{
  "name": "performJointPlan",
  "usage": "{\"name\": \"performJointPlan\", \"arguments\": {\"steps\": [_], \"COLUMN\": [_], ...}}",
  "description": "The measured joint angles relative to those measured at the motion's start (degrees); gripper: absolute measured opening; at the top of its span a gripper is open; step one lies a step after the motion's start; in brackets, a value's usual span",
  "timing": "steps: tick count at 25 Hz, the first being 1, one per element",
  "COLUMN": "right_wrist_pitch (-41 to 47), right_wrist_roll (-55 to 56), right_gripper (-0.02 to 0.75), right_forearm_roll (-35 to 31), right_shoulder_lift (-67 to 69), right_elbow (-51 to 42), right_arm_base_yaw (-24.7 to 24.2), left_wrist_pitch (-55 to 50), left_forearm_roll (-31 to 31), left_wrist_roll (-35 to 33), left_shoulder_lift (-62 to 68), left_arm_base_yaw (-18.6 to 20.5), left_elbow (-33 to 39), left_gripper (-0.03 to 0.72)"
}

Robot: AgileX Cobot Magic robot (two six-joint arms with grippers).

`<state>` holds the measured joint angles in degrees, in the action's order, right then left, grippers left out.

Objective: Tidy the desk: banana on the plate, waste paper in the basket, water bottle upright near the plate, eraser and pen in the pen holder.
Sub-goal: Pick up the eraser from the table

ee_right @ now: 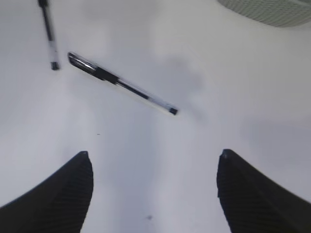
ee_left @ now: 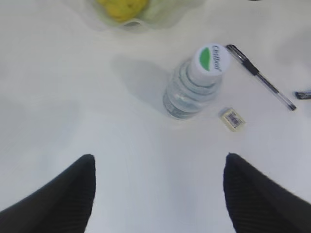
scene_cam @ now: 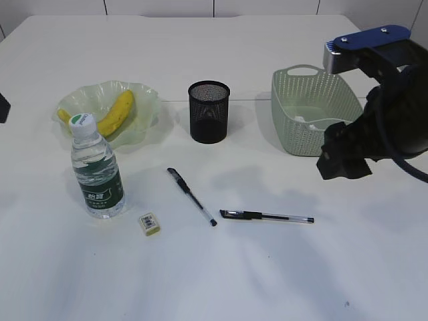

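The banana (scene_cam: 118, 112) lies in the pale-green wavy plate (scene_cam: 146, 94). Just in front of the plate the water bottle (scene_cam: 97, 171) stands upright. The eraser (scene_cam: 149, 223) lies on the desk (scene_cam: 281, 274) by the bottle's base. Two pens lie flat on the desk: one pen (scene_cam: 192, 196) is slanted, the other pen (scene_cam: 266, 215) lies to its right. The black mesh pen holder (scene_cam: 208, 112) stands behind them. A bit of white waste paper (scene_cam: 314, 122) shows inside the basket (scene_cam: 302, 100). My left gripper (ee_left: 158, 156) is open above the desk, short of the bottle (ee_left: 193, 85). My right gripper (ee_right: 153, 154) is open and empty, with a pen (ee_right: 121, 83) ahead of it.
My right arm (scene_cam: 374, 127) hangs over the desk in front of the basket's right end. In the left wrist view the eraser (ee_left: 232, 119) and a pen (ee_left: 260, 77) lie to the right of the bottle. The basket's edge (ee_right: 272, 9) is at the top right of the right wrist view.
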<state>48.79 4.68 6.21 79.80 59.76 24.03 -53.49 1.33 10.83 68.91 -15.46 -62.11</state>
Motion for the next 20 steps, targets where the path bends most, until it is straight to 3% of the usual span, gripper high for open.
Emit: {"name": "performJointPlan", "arguments": {"steps": [5, 14, 20], "right_wrist_pitch": [-1.8, 0.5, 7.9], "right_wrist_roll": [0.0, 0.0, 0.1], "right_gripper": [0.589, 0.553, 0.530], "right_forearm_roll": [-11.5, -22.0, -24.9], "right_shoulder_lift": [0.0, 1.5, 1.9], "right_elbow": [0.0, 0.0, 0.0], "right_arm_base_yaw": [0.0, 0.0, 0.0], "left_wrist_pitch": [-0.2, 1.8, 8.3], "left_forearm_roll": [-0.1, 2.4, 4.4], "left_wrist_roll": [0.0, 0.0, 10.1], "left_shoulder_lift": [0.0, 0.0, 0.0], "left_arm_base_yaw": [-5.2, -5.6, -5.6], "left_elbow": [0.0, 0.0, 0.0], "left_gripper": [0.582, 0.582, 0.582]}}
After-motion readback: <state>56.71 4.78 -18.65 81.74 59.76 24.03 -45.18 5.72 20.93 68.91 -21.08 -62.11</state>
